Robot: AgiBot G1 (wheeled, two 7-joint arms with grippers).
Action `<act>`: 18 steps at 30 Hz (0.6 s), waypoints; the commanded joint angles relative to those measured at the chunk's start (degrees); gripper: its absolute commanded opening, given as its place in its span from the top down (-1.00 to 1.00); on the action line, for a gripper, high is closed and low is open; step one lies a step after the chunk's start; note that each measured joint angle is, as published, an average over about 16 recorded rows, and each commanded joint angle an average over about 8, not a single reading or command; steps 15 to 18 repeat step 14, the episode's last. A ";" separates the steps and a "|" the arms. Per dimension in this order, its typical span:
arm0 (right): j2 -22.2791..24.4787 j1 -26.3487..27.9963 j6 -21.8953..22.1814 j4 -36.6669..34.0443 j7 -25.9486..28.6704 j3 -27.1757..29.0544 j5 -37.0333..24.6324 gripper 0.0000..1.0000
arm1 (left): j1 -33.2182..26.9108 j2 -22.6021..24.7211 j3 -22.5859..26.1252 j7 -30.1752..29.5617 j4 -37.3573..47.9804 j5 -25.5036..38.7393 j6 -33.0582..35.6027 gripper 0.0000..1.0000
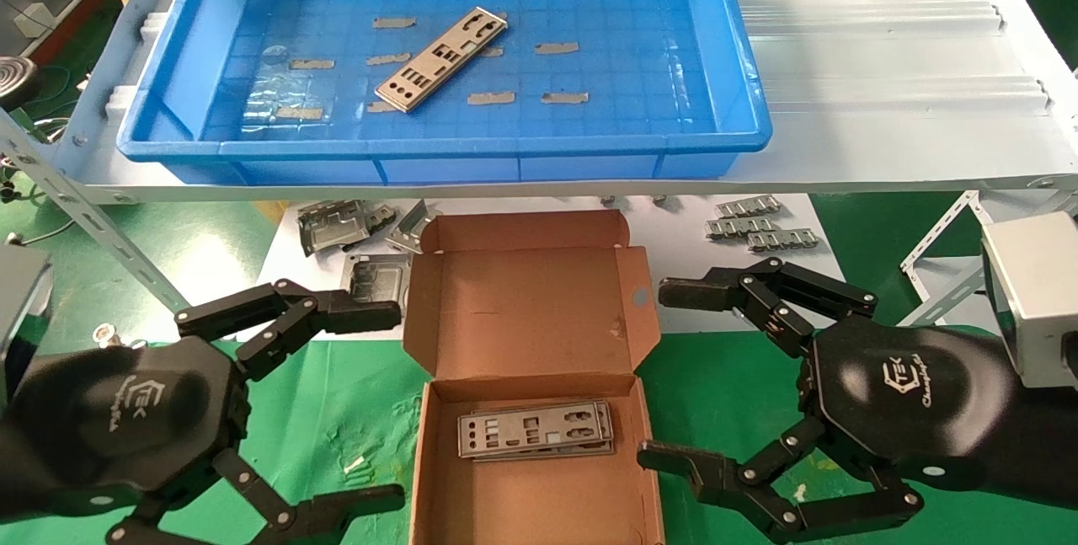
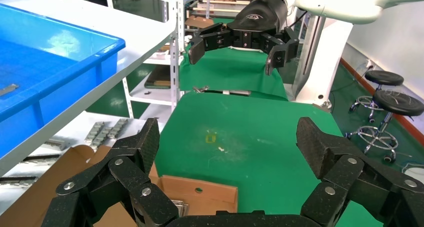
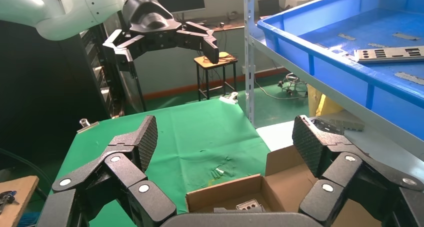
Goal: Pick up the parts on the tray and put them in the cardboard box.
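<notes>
One thin silver-grey punched metal plate (image 1: 440,59) lies flat on the floor of the bright blue plastic tray (image 1: 446,145), well beyond the released, empty left pincer (image 1: 337,402) and right pincer (image 1: 674,376) flanking the brown cardboard box (image 1: 530,478), so a pinch could skid off it.
</notes>
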 commanded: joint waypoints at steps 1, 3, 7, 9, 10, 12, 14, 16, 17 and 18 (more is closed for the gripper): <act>0.00 0.00 0.00 0.00 0.00 0.00 0.00 -1.00 | 0.00 0.00 0.00 0.00 0.00 0.00 0.00 -1.00; 0.00 0.00 0.00 0.00 0.00 0.00 0.00 -1.00 | 0.00 0.00 0.00 0.00 0.00 0.00 0.00 -1.00; 0.00 0.00 0.00 0.00 0.00 0.00 0.00 -1.00 | 0.00 0.00 0.00 0.00 0.00 0.00 0.00 -1.00; 0.00 0.00 0.00 0.00 0.00 0.00 0.00 -1.00 | 0.00 0.00 0.00 0.00 0.00 0.00 0.00 -1.00; 0.00 0.00 0.00 0.00 0.00 0.00 0.00 -1.00 | 0.00 0.00 0.00 0.00 0.00 0.00 0.00 -1.00; 0.00 0.00 0.00 0.00 0.00 0.00 0.00 -1.00 | 0.00 0.00 0.00 0.00 0.00 0.00 0.00 -1.00; 0.00 0.00 0.00 0.00 0.00 0.00 0.00 -1.00 | 0.00 0.00 0.00 0.00 0.00 0.00 0.00 -1.00; 0.00 0.00 0.00 0.00 0.00 0.00 0.00 -1.00 | 0.00 0.00 0.00 0.00 0.00 0.00 0.00 -1.00; 0.00 0.00 0.00 0.00 0.00 0.00 0.00 -1.00 | 0.00 0.00 0.00 0.00 0.00 0.00 0.00 -1.00; 0.00 0.00 0.00 0.00 0.00 0.00 0.00 -1.00 | 0.00 0.00 0.00 0.00 0.00 0.00 0.00 -1.00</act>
